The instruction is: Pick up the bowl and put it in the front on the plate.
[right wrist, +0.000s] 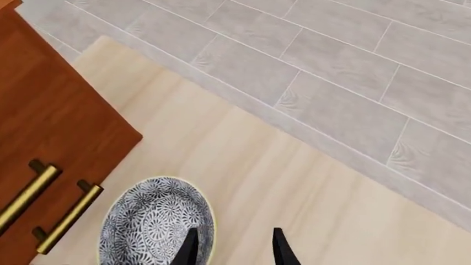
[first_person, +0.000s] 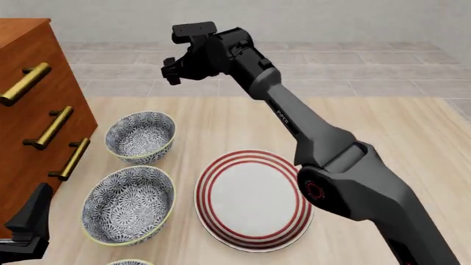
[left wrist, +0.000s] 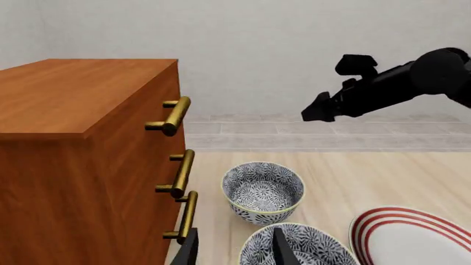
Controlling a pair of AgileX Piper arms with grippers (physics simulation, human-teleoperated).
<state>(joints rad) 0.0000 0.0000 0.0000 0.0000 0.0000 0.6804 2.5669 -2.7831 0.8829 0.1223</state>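
The right gripper, fingers spread and holding nothing, hangs high above the table's far edge, beyond the rearmost patterned bowl. The left gripper, also spread and holding nothing, sits low at the near left corner beside the wooden drawer cabinet, its fingertips to the left of the bowl, which rests just left of the plate.

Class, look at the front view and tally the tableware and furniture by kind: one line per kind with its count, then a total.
Patterned bowls: 3 (far, middle, one partly cut off at the bottom edge)
Red-ringed plate: 1
Wooden drawer cabinet: 1
Total: 5
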